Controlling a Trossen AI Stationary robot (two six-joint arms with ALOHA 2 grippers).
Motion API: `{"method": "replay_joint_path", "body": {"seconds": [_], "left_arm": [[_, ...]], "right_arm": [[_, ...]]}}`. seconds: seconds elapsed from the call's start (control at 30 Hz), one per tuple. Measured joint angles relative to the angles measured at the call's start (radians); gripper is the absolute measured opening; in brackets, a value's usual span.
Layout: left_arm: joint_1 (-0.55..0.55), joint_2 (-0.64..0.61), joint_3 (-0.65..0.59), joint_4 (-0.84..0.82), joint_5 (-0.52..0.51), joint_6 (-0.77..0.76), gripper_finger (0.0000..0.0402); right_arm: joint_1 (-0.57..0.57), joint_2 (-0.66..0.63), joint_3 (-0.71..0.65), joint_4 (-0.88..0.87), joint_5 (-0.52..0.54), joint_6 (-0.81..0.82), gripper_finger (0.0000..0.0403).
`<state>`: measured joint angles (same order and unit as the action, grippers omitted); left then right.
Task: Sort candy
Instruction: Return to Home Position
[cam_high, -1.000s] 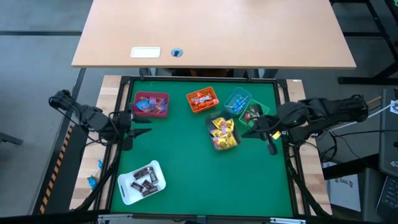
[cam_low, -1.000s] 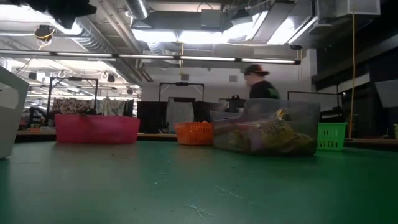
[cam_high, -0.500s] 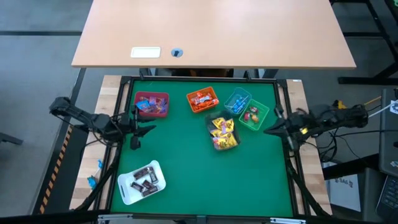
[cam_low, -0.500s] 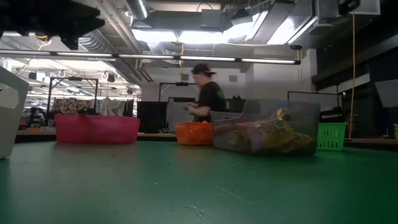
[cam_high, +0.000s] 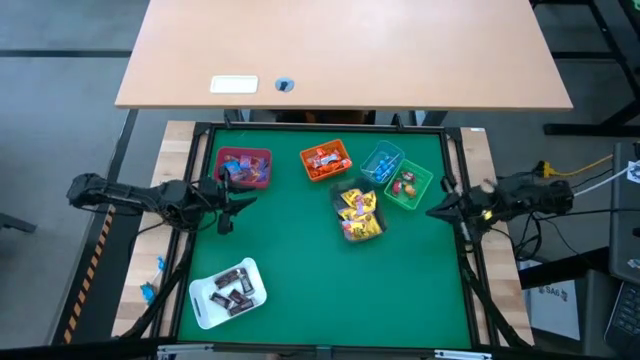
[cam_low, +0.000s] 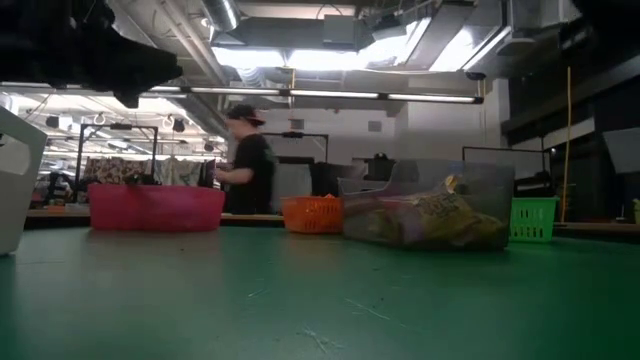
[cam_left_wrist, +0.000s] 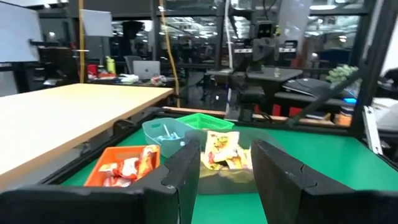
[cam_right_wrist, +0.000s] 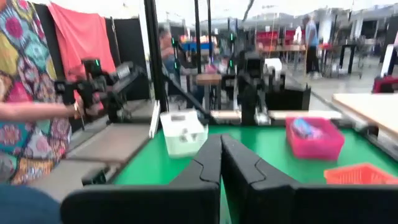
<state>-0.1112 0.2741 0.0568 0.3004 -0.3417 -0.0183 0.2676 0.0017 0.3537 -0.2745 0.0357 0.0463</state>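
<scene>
The left gripper (cam_high: 238, 205) hung at the green table (cam_high: 320, 280)'s left edge, jaws apart; the right gripper (cam_high: 435, 210) at its right edge, jaws together.

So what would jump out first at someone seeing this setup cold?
The coloured bins full of sorted candy, clustered on the green table along the edge nearest the wooden desk, with a white tray of brown sweets alone on the left arm's side. Then the two dark arms at opposite edges: left gripper open, right gripper shut, both empty.
</scene>
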Motion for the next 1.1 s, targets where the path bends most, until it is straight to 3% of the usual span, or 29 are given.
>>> {"method": "replay_joint_path", "body": {"seconds": [0.17,0.53,0.73,0.97,1.1], "left_arm": [[0.057,0.0,-0.034,0.003,0.09,-0.005,0.0132],[0.112,0.0,-0.05,-0.039,0.107,-0.051,0.0132],[0.124,0.0,-0.05,-0.039,0.205,-0.051,0.0132],[0.124,0.0,-0.049,-0.042,0.206,-0.05,0.0132],[0.124,0.0,-0.049,-0.044,0.206,-0.05,0.0132]], "right_arm": [[0.0,0.001,-0.078,0.06,0.008,0.0,0.0005],[0.0,0.001,-0.188,0.188,0.017,-0.031,0.0005],[0.0,0.001,-0.247,0.22,0.017,-0.029,0.0005],[0.0,0.001,-0.346,0.37,0.026,-0.041,0.0005],[0.0,0.005,-0.347,0.366,0.096,-0.079,0.0005]]}}
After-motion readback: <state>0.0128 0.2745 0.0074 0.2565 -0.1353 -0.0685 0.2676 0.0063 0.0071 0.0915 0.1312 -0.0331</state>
